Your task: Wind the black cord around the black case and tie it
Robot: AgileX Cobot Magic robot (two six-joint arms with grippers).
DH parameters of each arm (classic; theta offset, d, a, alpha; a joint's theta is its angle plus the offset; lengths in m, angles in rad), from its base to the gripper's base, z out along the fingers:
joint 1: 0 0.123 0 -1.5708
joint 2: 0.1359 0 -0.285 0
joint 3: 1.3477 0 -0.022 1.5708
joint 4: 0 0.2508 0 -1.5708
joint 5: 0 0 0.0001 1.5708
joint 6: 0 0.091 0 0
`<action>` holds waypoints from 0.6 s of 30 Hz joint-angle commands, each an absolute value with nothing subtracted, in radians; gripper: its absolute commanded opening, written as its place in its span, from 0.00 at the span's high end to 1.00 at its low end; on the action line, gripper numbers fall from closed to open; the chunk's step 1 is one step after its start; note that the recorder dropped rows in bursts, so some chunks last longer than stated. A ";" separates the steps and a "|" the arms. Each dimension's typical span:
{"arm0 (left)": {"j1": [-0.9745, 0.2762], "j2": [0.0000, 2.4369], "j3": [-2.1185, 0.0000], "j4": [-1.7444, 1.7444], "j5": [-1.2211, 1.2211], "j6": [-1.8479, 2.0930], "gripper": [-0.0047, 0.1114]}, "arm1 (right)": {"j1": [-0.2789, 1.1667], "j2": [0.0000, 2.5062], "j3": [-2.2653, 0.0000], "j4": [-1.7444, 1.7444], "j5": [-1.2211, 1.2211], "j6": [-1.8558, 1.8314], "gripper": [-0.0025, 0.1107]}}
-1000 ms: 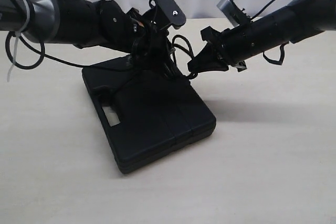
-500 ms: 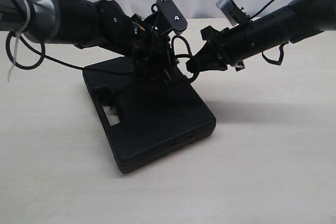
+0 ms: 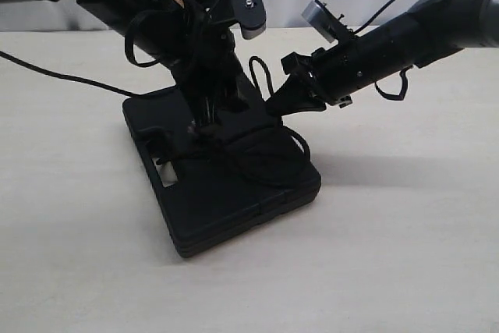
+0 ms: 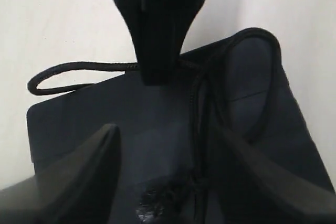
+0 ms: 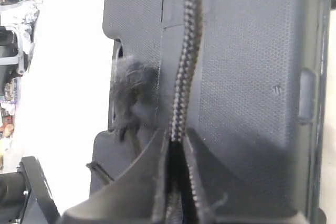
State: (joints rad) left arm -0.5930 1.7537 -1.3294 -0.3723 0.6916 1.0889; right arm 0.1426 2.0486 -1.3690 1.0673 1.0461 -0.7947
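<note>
The black case [image 3: 226, 208] lies flat, with the black cord [image 4: 79, 67] slack in loops over its lid, straight below the left gripper [image 4: 167, 182], whose jaws stand spread and empty. Beyond it, the right gripper [image 5: 176, 148] pinches a strand that runs lengthwise off its tips towards the left one. A second ago the left jaws were shut low among the cord; they have since parted and let go.
</note>
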 commanded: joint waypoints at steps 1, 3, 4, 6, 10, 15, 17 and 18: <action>-0.593 1.771 -1.333 -0.372 0.645 1.069 0.53 | 0.142 2.046 -1.367 1.065 1.044 -0.796 0.94; -0.595 1.786 -1.333 -0.379 0.667 1.069 0.53 | 0.142 2.046 -1.367 1.065 1.044 -0.796 0.94; -0.595 1.794 -1.333 -0.379 0.696 1.069 0.53 | 0.142 2.046 -1.367 1.065 1.041 -0.796 0.94; -0.595 1.814 -1.333 -0.376 0.780 1.073 0.53 | 0.142 2.046 -1.367 1.065 1.039 -0.796 0.94; -0.595 1.853 -1.333 -0.376 0.898 1.079 0.53 | 0.142 2.046 -1.367 1.065 1.024 -0.796 0.94; -0.595 1.872 -1.333 -0.453 0.873 1.079 0.53 | 0.142 2.046 -1.367 1.065 1.024 -0.796 0.94; -0.595 1.875 -1.333 -0.474 0.864 1.079 0.53 | 0.142 2.046 -1.367 1.065 1.024 -0.796 0.94; -0.595 1.875 -1.333 -0.485 0.858 1.079 0.53 | 0.142 2.046 -1.367 1.065 1.024 -0.796 0.94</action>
